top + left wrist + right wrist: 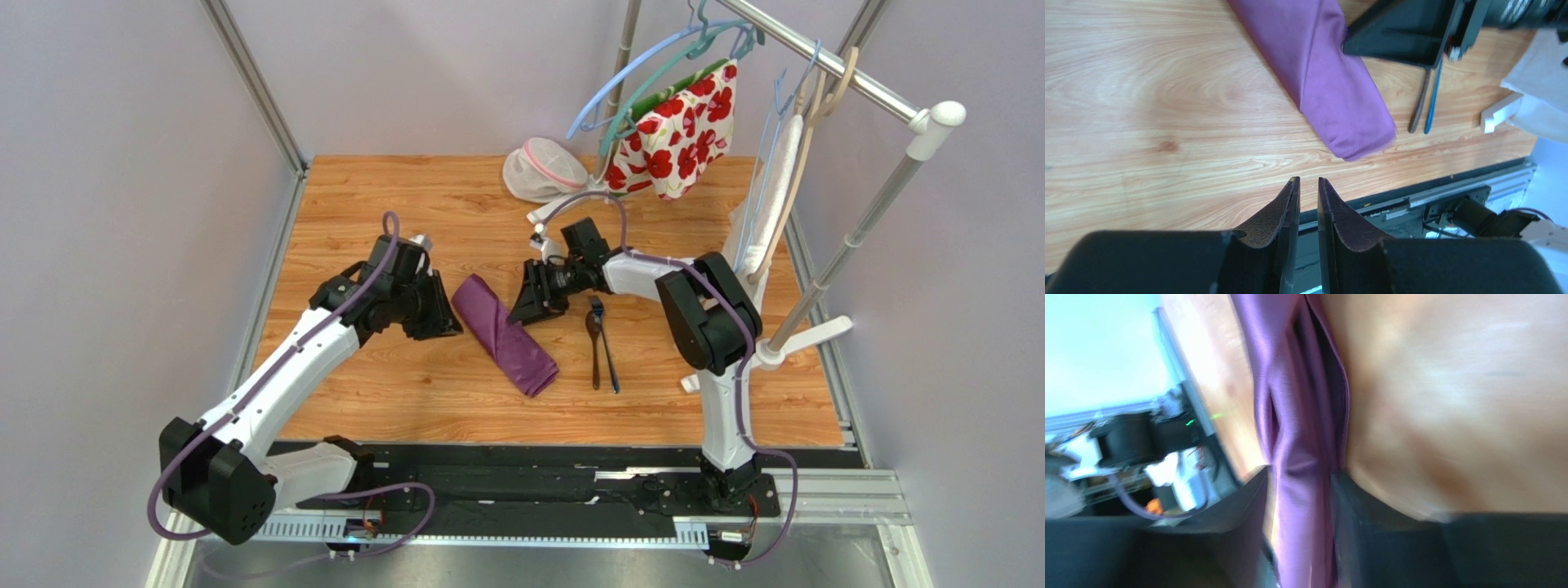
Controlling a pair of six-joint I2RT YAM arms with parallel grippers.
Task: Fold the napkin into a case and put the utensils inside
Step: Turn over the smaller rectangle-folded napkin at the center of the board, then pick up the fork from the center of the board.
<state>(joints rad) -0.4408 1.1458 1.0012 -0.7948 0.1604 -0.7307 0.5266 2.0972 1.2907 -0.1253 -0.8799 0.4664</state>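
The napkin (505, 337) lies on the table (368, 221) just left of centre in the top view, folded into a narrow plum strip that runs from upper left to lower right. This strip is the case. The right wrist view shows a dark fold line running along its length, but that view is too blurred to show an opening. The utensils (601, 349) are not in it. They lie side by side on the wood near its right side, in the middle of the frame, with the spoon's bowl at the upper end. The right gripper (525, 309) sits low at the strip's upper right edge with its jaws apart. Purple cloth shows in the gap between them, and the blur hides whether either finger touches it. The left gripper (1307, 185) is on the strip's other side, over bare wood. Its jaws are nearly together with only a thin slit between them, and nothing is in them. At the table's upper middle lies a white mesh pouch (540, 172) with pink trim, and I cannot tell what it holds. Just right of it, a flowered cloth (675, 129) hangs from a hanger on the rail (859, 74) in the upper right.
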